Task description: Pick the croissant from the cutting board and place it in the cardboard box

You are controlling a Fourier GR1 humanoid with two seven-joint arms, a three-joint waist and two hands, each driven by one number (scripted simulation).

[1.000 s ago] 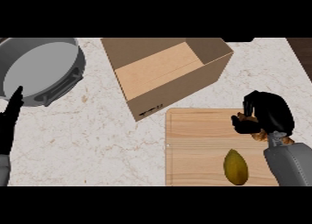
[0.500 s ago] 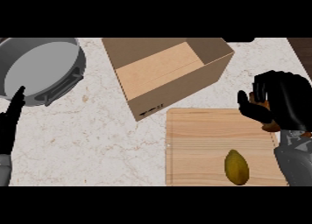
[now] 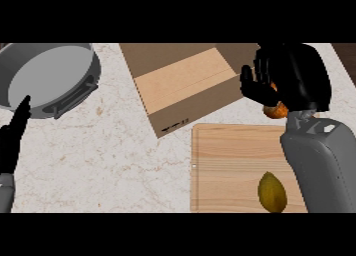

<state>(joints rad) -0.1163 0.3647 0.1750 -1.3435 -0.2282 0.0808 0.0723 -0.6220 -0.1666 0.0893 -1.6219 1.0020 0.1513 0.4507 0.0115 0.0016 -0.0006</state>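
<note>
My right hand [image 3: 292, 80] is raised beside the right wall of the open cardboard box [image 3: 185, 82], fingers curled round the croissant [image 3: 275, 109], of which only an orange-brown end shows under the palm. The wooden cutting board [image 3: 225, 170] lies below, at the lower right, partly covered by my right forearm. My left hand [image 3: 7, 145] rests open at the left edge, fingers pointing up toward the pan.
A grey round pan [image 3: 44, 77] sits at the upper left. A yellow-green mango-like fruit [image 3: 272, 192] lies on the board near its lower edge. Marble counter [image 3: 100, 160] stretches between the pan, the box and the board.
My right hand has risen from the board's upper right corner with the croissant and moved up toward the box's right side. The left hand has stayed put.
</note>
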